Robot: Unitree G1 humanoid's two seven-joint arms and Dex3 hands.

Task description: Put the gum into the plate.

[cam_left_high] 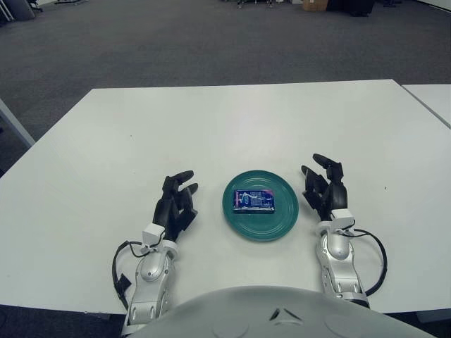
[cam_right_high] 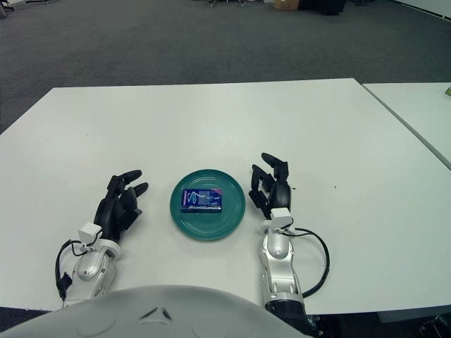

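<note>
A blue pack of gum [cam_left_high: 254, 201] lies flat inside the round teal plate [cam_left_high: 282, 219] near the table's front edge. My left hand [cam_left_high: 177, 197] shows just left of the plate, fingers relaxed and holding nothing. My right hand [cam_left_high: 323, 184] shows just right of the plate, fingers spread and holding nothing. Neither hand touches the plate or the gum.
The white table [cam_left_high: 232, 127] stretches wide beyond the plate. A second white table [cam_left_high: 431, 97] stands at the far right, apart by a narrow gap. Grey carpet floor lies beyond.
</note>
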